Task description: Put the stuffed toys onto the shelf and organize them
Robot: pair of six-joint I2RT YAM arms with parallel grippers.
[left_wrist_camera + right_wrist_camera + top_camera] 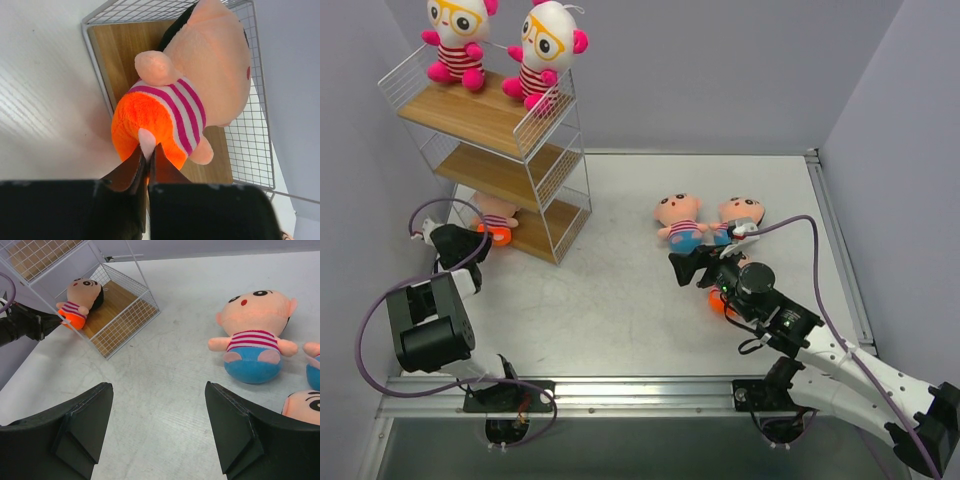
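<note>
Toy in orange bottoms (pixel 195 85) on shelf (pixel 115 45) bottom board, foot clamped in left jaws; right jaws apart over desk (pixel 175 340).

I count two white-headed toys (pixel 458 35) at eleven o'clock; four peach toys (pixel 680 222), the orange-bottomed toy (pixel 150 117) at nine o'clock and three near three o'clock; one shelf (pixel 470 115); two grippers, my left gripper (pixel 147 155) and right gripper (pixel 157 390).

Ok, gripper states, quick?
Left gripper: shut, tips at the foot of the peach-skinned plush doll in orange bottoms; grip cannot be told.
Right gripper: open, empty.
</note>
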